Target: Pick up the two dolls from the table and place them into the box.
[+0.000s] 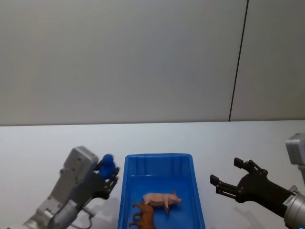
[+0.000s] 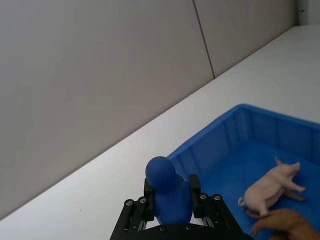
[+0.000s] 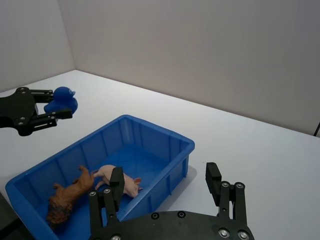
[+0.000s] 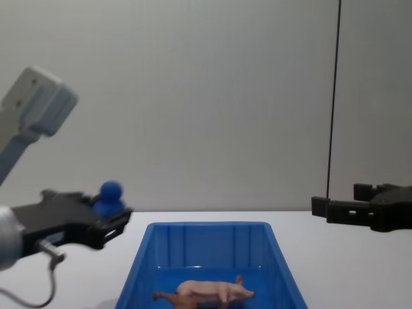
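While the pig (image 1: 163, 199) and lion (image 1: 143, 216) lie in the box (image 1: 129, 191), the left claw (image 1: 108, 176) just beside its left wall grips a blue toy (image 1: 107, 165); the right claw (image 1: 228, 179) hangs wide open, holding nothing.

The white table (image 1: 43, 143) spreads out below my fingers. The blue box (image 1: 127, 191) sits directly on it, between my left fingers (image 1: 110, 183) and my right fingers (image 1: 221, 186), just beside the left ones and a little apart from the right. The rest of the tabletop around my fingers is plain white.
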You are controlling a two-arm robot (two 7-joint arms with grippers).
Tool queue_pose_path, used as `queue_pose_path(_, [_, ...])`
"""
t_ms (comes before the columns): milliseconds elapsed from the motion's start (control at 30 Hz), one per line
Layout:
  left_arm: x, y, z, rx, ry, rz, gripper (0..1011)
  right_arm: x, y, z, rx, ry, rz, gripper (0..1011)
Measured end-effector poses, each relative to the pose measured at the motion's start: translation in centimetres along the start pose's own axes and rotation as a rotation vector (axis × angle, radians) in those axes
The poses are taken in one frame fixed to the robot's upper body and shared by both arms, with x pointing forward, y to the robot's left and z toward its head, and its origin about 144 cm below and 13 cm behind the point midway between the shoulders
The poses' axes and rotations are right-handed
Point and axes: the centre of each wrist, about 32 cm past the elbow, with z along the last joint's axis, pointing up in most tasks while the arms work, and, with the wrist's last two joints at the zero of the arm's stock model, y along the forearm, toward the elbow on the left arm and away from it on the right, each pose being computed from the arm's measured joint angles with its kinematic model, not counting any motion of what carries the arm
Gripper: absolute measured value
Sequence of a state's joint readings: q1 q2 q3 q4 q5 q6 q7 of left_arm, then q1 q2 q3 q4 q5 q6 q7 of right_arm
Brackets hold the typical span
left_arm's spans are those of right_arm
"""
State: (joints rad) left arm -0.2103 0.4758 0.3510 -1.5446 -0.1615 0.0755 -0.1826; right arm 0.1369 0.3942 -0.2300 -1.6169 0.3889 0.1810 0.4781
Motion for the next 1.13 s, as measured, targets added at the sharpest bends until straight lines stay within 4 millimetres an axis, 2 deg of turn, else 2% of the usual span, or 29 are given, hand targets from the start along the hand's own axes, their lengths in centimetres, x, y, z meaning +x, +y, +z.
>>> queue_pose_path(67, [-0.2,-0.3,0.4,-0.014,-0.007,-0.012,393,0.0,0.0,0.0,0.0,0.0,0.0,1001])
queue_pose_path(133, [-0.6,-0.9,1.0,-0.035,-0.012,-0.029,433,0.0,0.0,0.0,0.0,0.0,0.0,1001])
queue_pose_path(200, [-1.0,-1.3,1.5,-0.055,-0.018,-0.049,535,0.0,0.0,0.0,0.0,0.0,0.0,1001])
queue_pose_path(233, [-1.2,-1.5,1.6,-0.062,-0.019,-0.056,535,0.0,0.0,0.0,0.0,0.0,0.0,1001])
queue_pose_path(300, [-1.5,-1.9,1.9,-0.074,-0.02,-0.07,597,0.0,0.0,0.0,0.0,0.0,0.0,1001])
queue_pose_path(400, [-2.4,-2.8,2.5,-0.101,-0.021,-0.108,739,0.0,0.0,0.0,0.0,0.0,0.0,1001])
queue_pose_path(533, [-3.2,-3.5,2.9,-0.124,-0.021,-0.138,817,0.0,0.0,0.0,0.0,0.0,0.0,1001])
queue_pose_path(633, [-3.6,-3.9,3.1,-0.14,-0.018,-0.151,940,0.0,0.0,0.0,0.0,0.0,0.0,1001])
queue_pose_path(767, [-4.1,-4.4,3.4,-0.172,-0.014,-0.161,1001,0.0,0.0,0.0,0.0,0.0,0.0,1001])
queue_pose_path(1133, [-4.8,-4.9,3.9,-0.224,-0.003,-0.169,1002,0.0,0.0,0.0,0.0,0.0,0.0,1001])
